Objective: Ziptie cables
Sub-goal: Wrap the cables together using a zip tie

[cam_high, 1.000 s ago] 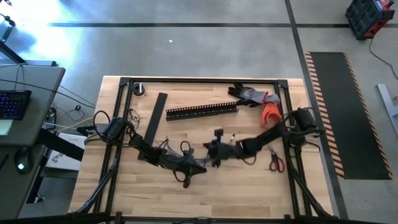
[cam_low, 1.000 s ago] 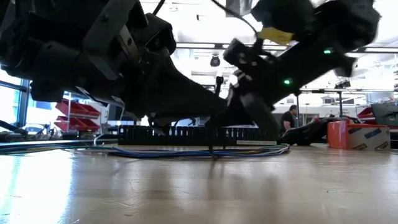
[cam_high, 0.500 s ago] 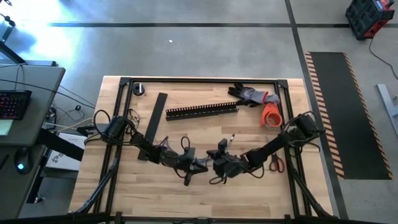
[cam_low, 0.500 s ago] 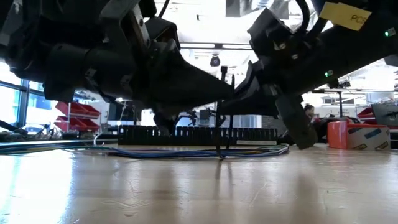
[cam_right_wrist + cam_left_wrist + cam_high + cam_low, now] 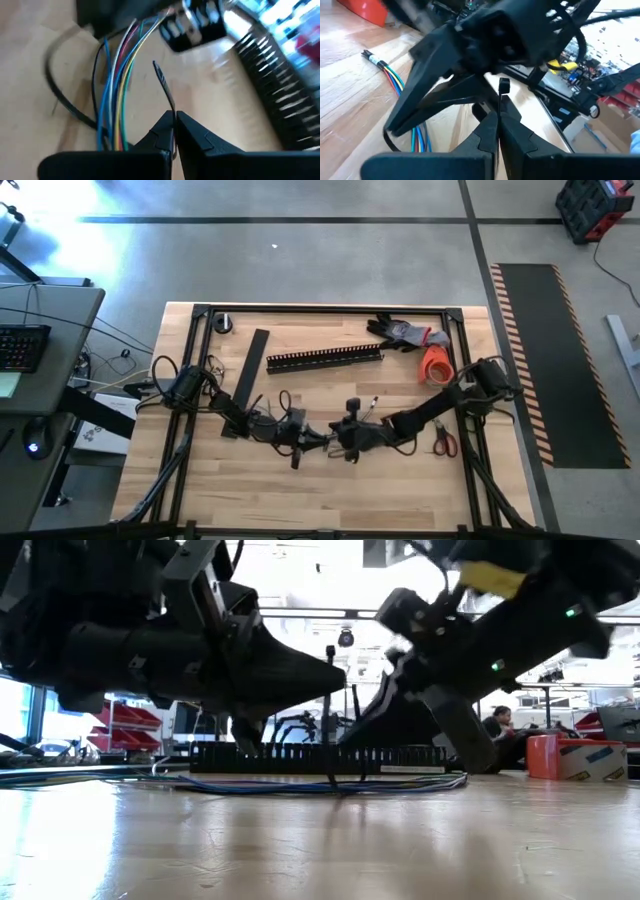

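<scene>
The cables (image 5: 120,75), thin coloured wires, lie on the table (image 5: 300,500) and show in the low view as a flat bundle (image 5: 250,785) in front of the channel. The ziptie, a thin dark strip, loops under them (image 5: 55,100), and its two ends stand up (image 5: 328,710). My left gripper (image 5: 318,442) and my right gripper (image 5: 338,440) meet at mid-table, tip to tip. Each is shut on one end of the ziptie. In the left wrist view the right gripper fills the picture just beyond my left gripper (image 5: 498,116). My left gripper pinches the ziptie between its two fingertips a little below the square head (image 5: 503,85), which stands up past the fingers. The fingers come in level from the table's left. My right gripper (image 5: 174,117) pinches the ziptie's tail end between its fingertips. The pointed tip (image 5: 161,75) sticks out beyond them, and the fingers slant down from the table's right.
The black slotted channel (image 5: 325,359) lies toward the far edge, with a flat black strip (image 5: 250,370) to its left. Gloves (image 5: 405,333) and an orange roll (image 5: 436,365) sit at the far right, and scissors (image 5: 445,442) at the right. A small round thing (image 5: 222,323) is at the far left corner.
My right gripper has swung toward the near edge, then part of the way back, ending close to my left gripper. My left gripper has gone a little toward the far edge and rolled. The ziptie's two ends now stand upright side by side.
</scene>
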`<state>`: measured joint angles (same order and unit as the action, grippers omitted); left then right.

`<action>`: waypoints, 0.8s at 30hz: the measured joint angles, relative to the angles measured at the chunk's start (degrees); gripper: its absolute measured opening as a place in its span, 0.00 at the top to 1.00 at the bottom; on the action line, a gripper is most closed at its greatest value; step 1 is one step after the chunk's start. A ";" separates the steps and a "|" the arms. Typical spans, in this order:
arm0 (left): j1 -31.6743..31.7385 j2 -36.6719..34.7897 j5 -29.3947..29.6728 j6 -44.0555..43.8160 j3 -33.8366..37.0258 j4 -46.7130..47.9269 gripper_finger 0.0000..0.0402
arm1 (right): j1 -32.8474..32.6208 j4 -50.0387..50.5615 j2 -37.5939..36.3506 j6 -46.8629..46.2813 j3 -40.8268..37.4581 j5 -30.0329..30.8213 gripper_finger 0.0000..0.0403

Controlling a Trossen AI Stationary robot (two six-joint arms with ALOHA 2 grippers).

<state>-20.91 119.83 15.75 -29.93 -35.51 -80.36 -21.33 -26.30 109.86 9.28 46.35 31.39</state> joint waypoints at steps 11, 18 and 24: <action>-0.13 0.00 -0.31 0.60 0.09 0.07 1.00 | 3.86 -7.79 0.02 -8.37 -3.74 -6.79 0.80; -0.15 -0.02 -0.39 1.51 0.07 0.32 1.00 | 3.11 -8.61 0.02 -9.31 -4.11 -1.66 0.74; -0.17 -0.02 -0.41 1.55 0.07 0.37 1.00 | 2.81 -8.21 -1.73 -9.18 -4.13 1.01 0.76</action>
<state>-21.08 119.81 15.34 -28.38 -35.44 -79.99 -18.52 -34.51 108.13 0.09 42.22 32.40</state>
